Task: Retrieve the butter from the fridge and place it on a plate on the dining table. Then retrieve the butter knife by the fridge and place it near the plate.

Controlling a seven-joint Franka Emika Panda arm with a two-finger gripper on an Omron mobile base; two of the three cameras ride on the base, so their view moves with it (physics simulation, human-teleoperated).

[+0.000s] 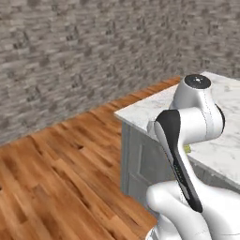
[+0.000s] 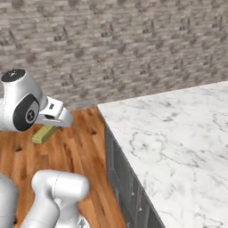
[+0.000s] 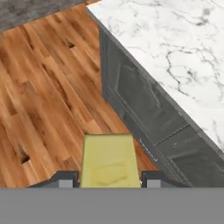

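My gripper (image 2: 46, 129) is shut on the butter (image 2: 41, 136), a small yellow stick that hangs over the wooden floor just left of the dining table (image 2: 169, 133). In the hand view the butter (image 3: 109, 159) sits between the two dark fingertips (image 3: 64, 180), with the dining table's white marble top (image 3: 175, 39) to the upper right and its grey base below it. A sliver of the butter (image 1: 187, 148) shows behind the arm in the left base view, against the table's front edge. The plate, the fridge and the butter knife are out of view.
A grey stone wall (image 2: 124, 44) runs behind the table. Wooden floor (image 1: 61, 173) spreads to the left of the table's grey panelled base (image 3: 144, 109). The table's near corner (image 2: 100, 107) lies close to the gripper's right.
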